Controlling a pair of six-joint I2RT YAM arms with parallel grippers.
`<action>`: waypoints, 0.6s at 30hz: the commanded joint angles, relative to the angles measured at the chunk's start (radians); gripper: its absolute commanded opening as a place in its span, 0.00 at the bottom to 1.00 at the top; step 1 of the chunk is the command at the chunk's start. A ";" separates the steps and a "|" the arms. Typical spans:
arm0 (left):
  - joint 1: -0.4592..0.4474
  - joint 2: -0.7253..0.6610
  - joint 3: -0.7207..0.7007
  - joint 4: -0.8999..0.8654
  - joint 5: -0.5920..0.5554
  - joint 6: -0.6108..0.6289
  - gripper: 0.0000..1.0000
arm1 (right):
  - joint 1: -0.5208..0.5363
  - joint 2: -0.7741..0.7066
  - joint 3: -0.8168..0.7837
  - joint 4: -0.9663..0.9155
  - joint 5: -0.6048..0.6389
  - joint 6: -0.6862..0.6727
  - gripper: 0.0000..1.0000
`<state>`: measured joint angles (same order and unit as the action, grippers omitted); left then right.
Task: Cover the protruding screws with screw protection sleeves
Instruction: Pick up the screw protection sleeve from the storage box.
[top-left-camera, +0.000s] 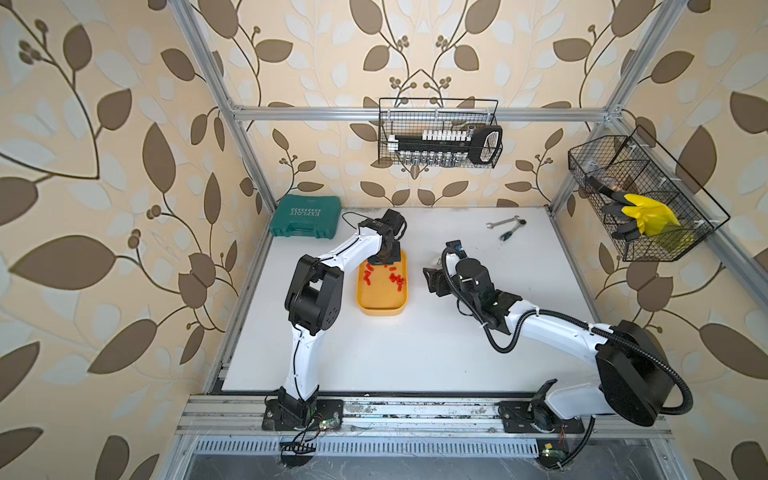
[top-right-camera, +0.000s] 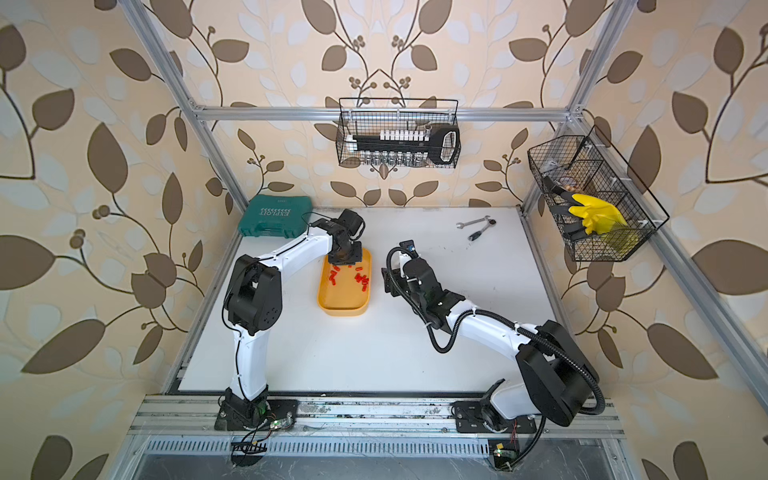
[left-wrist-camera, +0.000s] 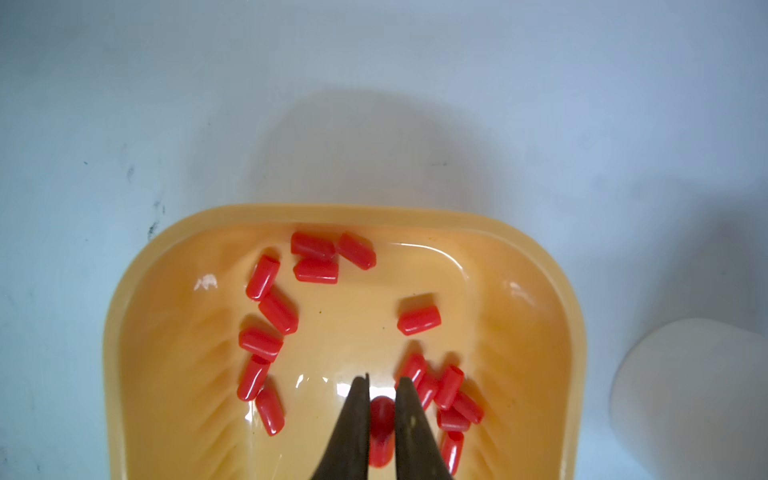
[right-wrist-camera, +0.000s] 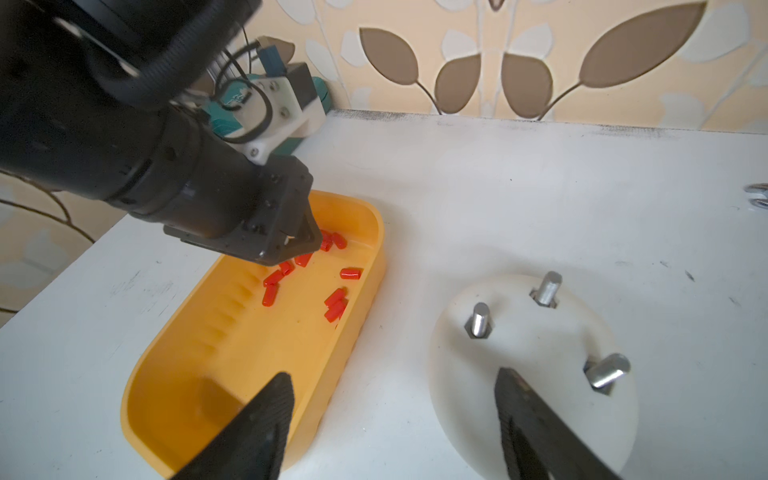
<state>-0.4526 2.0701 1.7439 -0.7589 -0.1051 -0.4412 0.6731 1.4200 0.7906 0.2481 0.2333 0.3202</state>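
Several red screw protection sleeves (left-wrist-camera: 419, 320) lie in the yellow tray (left-wrist-camera: 137, 291), seen in both top views (top-left-camera: 382, 311). My left gripper (left-wrist-camera: 382, 380) reaches down into the tray's far end, shut on one sleeve (left-wrist-camera: 382, 411) that fills the gap between its fingers. In the right wrist view, the protruding screws (right-wrist-camera: 480, 318) (right-wrist-camera: 547, 286) (right-wrist-camera: 609, 370) stick out of a white dome (right-wrist-camera: 536, 332) just right of the tray. My right gripper (right-wrist-camera: 392, 372) hovers open over the gap between tray and dome, holding nothing. In the top views the right arm hides the dome.
A green tool case (top-left-camera: 305, 217) sits at the back left of the table. Wrenches (top-left-camera: 505, 226) lie at the back right. Wire baskets hang on the back wall (top-left-camera: 440, 133) and on the right wall (top-left-camera: 644, 199).
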 joint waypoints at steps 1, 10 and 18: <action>-0.008 -0.113 -0.025 0.033 0.025 -0.003 0.14 | 0.004 -0.033 -0.021 -0.010 0.034 -0.008 0.78; -0.036 -0.283 -0.063 0.212 0.217 -0.005 0.14 | -0.046 -0.190 -0.083 -0.038 0.131 0.068 0.79; -0.077 -0.328 -0.141 0.486 0.415 -0.074 0.13 | -0.311 -0.372 -0.169 -0.062 -0.174 0.274 0.80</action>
<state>-0.5251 1.7622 1.5997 -0.3943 0.2028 -0.4778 0.4255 1.0679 0.6411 0.2123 0.2295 0.4896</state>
